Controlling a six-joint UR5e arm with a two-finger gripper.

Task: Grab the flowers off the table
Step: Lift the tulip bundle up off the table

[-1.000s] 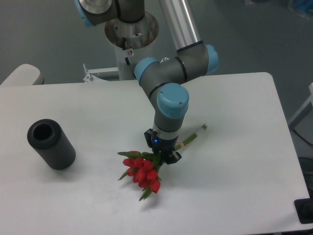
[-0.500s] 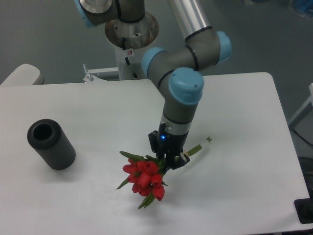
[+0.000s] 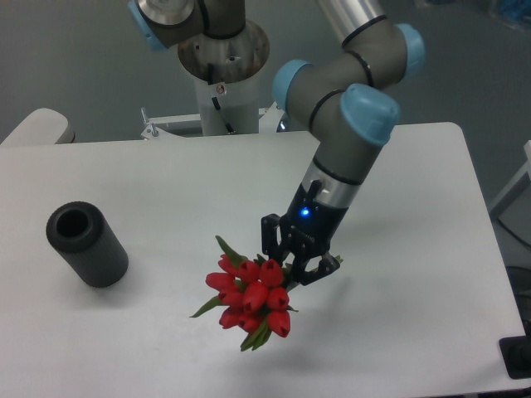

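The flowers (image 3: 251,297), a small bunch of red tulips with green leaves, hang in the air above the white table (image 3: 166,182) at its front middle. My gripper (image 3: 299,265) is shut on the stems just behind the blooms and holds the bunch lifted. The blooms point down and to the left, toward the camera. The stem ends peek out to the right of the gripper, and the tan band is hidden behind it. A faint shadow lies on the table under the bunch.
A black hollow cylinder (image 3: 86,245) stands upright at the left of the table. The arm's base column (image 3: 222,50) stands behind the table's far edge. A dark object (image 3: 518,358) sits at the front right corner.
The gripper has risen and moved right and toward the camera with the flowers in it. The bunch has come off the table, and the stem end still shows a little.
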